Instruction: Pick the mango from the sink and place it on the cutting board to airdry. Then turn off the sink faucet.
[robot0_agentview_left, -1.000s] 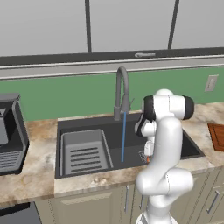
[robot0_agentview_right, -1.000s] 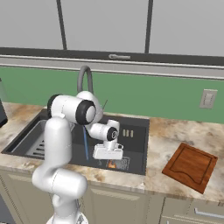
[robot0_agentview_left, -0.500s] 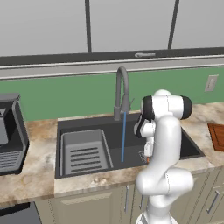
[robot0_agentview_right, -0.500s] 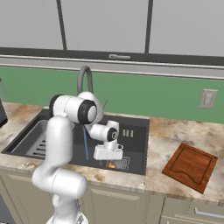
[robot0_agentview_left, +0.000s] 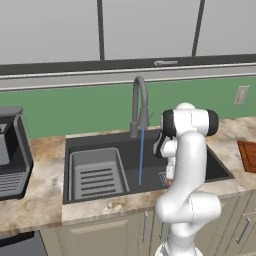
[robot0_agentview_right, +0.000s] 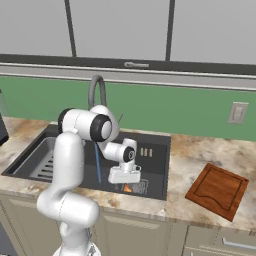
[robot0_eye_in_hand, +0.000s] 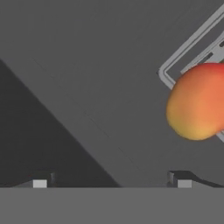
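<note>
Orange-red mango on a charcoal sink; reddish-brown cutting board; green backsplash.

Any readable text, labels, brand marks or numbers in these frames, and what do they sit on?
None: no words, numbers or brand marks can be read in any view.
The coffee machine shows no legible marking at this size.
The wall outlet, the sink faucet, the cutting board and the mango carry no lettering.
</note>
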